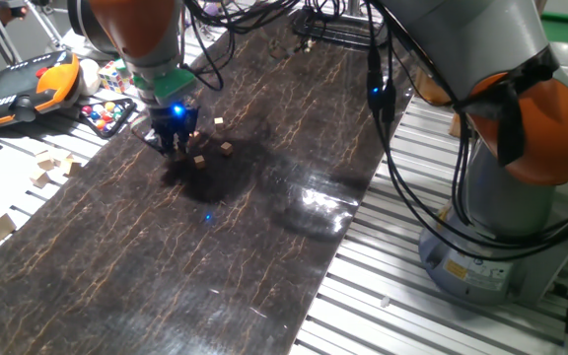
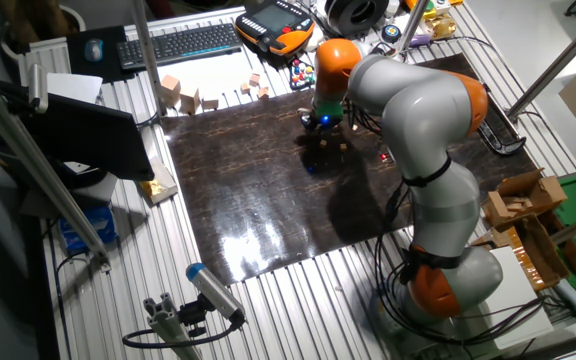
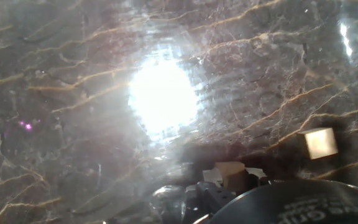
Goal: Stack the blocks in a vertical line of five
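Gripper [image 1: 176,146]: low over dark marbled mat [image 1: 264,227], upper left of one fixed view, blue light lit on hand. Fingers mostly closed, a small cube most likely held between them.

Small tan cubes on mat just right of gripper: one [image 1: 226,148], one [image 1: 199,159], one [image 1: 219,122] farther up.

Hand view: cube [image 3: 230,173] at bottom centre, close against hand hardware; second cube [image 3: 321,142] at right, apart from first.

Larger pale wooden blocks [image 1: 52,170]: off mat, left edge. Puzzle cube [image 1: 114,77]: upper left.

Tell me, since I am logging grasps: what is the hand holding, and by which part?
Most likely a small tan cube, held between the gripper's fingers.
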Robot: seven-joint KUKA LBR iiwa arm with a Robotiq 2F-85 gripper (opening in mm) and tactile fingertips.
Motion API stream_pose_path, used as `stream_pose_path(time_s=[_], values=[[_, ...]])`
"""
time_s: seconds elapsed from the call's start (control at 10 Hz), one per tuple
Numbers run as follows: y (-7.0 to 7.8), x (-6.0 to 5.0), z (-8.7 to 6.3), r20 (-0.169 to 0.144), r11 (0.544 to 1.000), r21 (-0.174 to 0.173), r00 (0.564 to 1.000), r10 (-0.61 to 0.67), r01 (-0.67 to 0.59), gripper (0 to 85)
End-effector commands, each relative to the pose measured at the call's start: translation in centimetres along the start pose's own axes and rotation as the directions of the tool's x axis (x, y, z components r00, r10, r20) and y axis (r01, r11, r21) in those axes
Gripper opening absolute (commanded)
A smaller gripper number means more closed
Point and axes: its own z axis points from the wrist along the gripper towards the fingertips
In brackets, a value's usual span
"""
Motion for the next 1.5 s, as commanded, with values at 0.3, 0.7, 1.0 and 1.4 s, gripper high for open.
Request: stream_pose_path(time_s=[0.3, 0.7, 1.0, 1.4], values=[[-1.5, -0.7, -2.5, -0.010, 0.998, -0.009, 0.998, -0.062, 0.062, 1.0], [-2.3, -1.5, -3.2, -0.012, 0.993, 0.006, 0.993, -0.115, 0.115, 1.0], [-2.5, -1.4, -3.3, -0.006, 0.991, 0.018, 0.991, -0.134, 0.134, 1.0], [-4.2, -1.9, -2.9, -0.006, 0.987, -0.006, 0.987, -0.160, 0.160, 1.0]])
